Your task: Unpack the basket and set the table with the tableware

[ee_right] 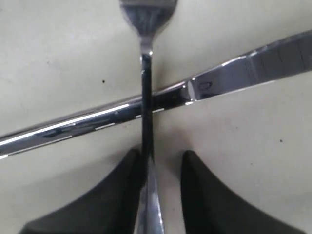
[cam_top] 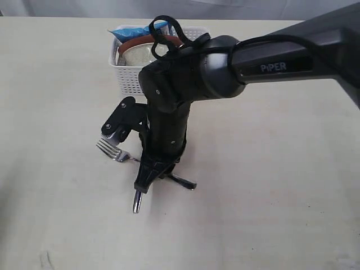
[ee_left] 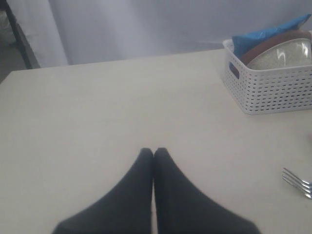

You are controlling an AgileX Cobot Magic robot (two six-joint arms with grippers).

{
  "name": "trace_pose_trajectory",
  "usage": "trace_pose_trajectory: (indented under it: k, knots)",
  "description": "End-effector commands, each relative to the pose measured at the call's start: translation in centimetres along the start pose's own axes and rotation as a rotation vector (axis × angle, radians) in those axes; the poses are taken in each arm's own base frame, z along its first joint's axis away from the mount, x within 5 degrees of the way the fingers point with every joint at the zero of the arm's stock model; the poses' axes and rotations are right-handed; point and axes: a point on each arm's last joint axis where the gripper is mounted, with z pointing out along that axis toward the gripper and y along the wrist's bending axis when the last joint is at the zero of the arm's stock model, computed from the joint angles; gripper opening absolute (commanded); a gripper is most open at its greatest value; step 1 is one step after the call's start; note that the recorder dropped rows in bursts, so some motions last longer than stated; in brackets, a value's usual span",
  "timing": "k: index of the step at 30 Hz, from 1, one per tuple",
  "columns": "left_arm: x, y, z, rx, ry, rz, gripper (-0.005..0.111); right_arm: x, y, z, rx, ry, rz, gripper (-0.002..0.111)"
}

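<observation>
A steel fork (ee_right: 146, 97) lies crossed over a steel knife (ee_right: 219, 80) on the cream table (cam_top: 270, 185). My right gripper (ee_right: 161, 161) stands open over them, pointing down; the fork's handle runs between its fingers, against one and apart from the other. In the exterior view that gripper (cam_top: 145, 181) hides the crossing; both fork ends (cam_top: 108, 149) and one knife end (cam_top: 136, 203) stick out. The white basket (cam_top: 128, 79) behind holds a pale bowl (cam_top: 138, 54) and a brown-red plate (cam_top: 135, 42). My left gripper (ee_left: 154, 152) is shut and empty over bare table.
A blue snack packet (cam_top: 132, 29) stands at the back of the basket. From the left wrist view the basket (ee_left: 273, 92) sits off to one side, with the fork tines (ee_left: 297, 181) at the frame's edge. The right arm (cam_top: 270, 62) reaches across from the right.
</observation>
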Motion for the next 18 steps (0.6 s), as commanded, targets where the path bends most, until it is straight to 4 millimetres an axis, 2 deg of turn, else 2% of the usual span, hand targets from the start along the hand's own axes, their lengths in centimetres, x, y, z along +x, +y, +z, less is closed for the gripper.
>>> trace_pose_trajectory:
  k: [1, 9, 13, 18]
  knots:
    - [0.0, 0.0, 0.0, 0.004, -0.011, 0.002, 0.0, 0.4, 0.0, 0.8, -0.013, 0.039, 0.01, 0.002]
    - [0.0, 0.0, 0.0, 0.004, -0.011, 0.002, 0.0, 0.7, 0.1, 0.5, -0.022, 0.064, 0.017, 0.0]
    - [0.0, 0.0, 0.0, 0.004, -0.011, 0.002, 0.0, 0.5, 0.1, -1.0, -0.012, 0.021, 0.02, 0.0]
    - [0.0, 0.0, 0.0, 0.004, -0.011, 0.002, 0.0, 0.2, 0.2, -3.9, 0.013, -0.069, 0.029, 0.0]
